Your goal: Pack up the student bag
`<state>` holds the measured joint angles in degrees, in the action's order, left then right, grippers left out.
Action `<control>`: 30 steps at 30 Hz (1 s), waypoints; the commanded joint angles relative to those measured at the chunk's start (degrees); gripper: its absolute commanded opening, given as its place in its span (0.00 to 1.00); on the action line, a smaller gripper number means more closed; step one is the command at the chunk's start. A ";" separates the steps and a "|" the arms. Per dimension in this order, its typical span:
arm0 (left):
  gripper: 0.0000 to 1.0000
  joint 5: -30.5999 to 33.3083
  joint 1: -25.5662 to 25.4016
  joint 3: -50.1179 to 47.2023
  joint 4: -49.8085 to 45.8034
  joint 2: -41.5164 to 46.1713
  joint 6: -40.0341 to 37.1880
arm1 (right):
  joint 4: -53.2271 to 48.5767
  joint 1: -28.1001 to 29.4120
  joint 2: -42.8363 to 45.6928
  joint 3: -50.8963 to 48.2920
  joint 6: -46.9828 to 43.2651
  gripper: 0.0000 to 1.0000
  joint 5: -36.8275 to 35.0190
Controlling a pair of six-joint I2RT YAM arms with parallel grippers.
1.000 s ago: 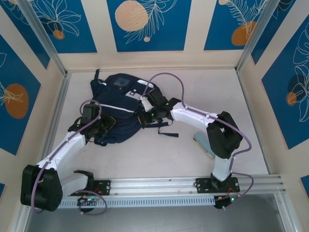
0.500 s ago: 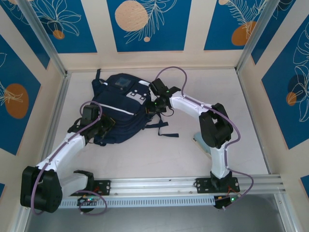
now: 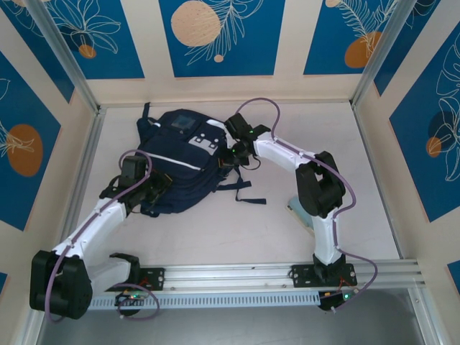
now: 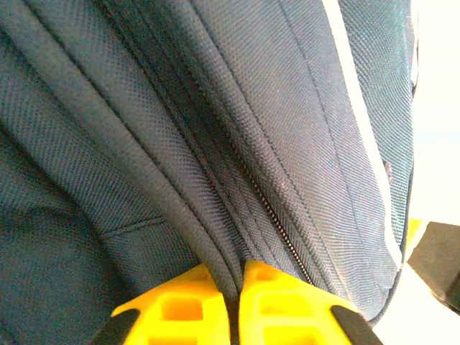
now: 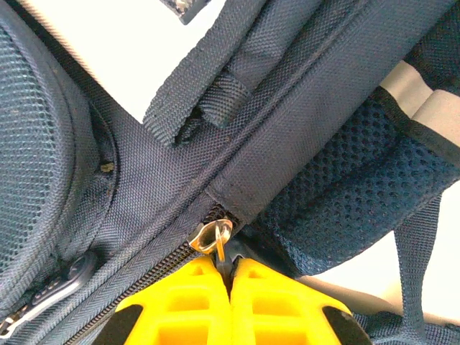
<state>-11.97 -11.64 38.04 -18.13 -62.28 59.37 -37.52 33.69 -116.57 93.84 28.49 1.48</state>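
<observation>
The right gripper, pinching the zipper pull, has slid up the student bag, likely zipping it closed. The left gripper pinches a fabric seam, bracing it.

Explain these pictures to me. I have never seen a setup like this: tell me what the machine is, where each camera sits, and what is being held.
The machine is two white robot arms bolted at the near edge of a table. The overhead picture looks down from behind them, with the left arm on the left and the right arm on the right. Between them lies a navy backpack. A pale blue thing lies beside the right arm, too hidden to name. The other two pictures come from cameras on the wrists, so each shows its own yellow fingers at the bottom. The left arm's jaws pinch a ridge of the backpack's fabric beside a zipper. The right arm's jaws are shut on the small metal zipper tab.
</observation>
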 commanded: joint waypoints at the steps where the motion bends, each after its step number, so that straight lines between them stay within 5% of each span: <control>1: 0.34 1.87 0.83 3.02 -10.23 2.51 -6.56 | -1.06 -6.02 3.12 -2.15 -4.95 0.00 -8.33; 3: 0.46 1.85 0.72 5.33 -12.60 3.03 -9.62 | -0.55 -6.69 5.22 -4.07 -7.88 0.08 -7.96; 5: 0.56 1.79 0.70 7.91 -14.66 3.21 -13.32 | -0.71 -7.83 7.02 -5.18 -9.34 0.28 -6.62; 8: 0.61 2.14 0.51 11.12 -16.27 2.37 -17.22 | 1.06 -8.51 10.40 -7.15 -10.40 0.59 -3.75; 11: 0.64 1.99 0.38 14.28 -16.85 -0.18 -19.77 | 4.82 -8.73 13.48 -9.19 -10.79 0.74 1.98; 18: 0.65 1.42 -1.39 21.62 -14.56 -9.23 -22.12 | 10.69 -8.09 12.77 -9.48 -10.14 0.88 13.42; 30: 0.64 1.84 -5.01 35.62 -12.24 -28.69 -23.23 | 11.14 -6.52 2.36 -1.69 -9.98 0.92 16.16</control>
<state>-10.22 -16.27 70.74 -31.33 -87.68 37.32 -26.59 26.89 -113.43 89.67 18.59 14.96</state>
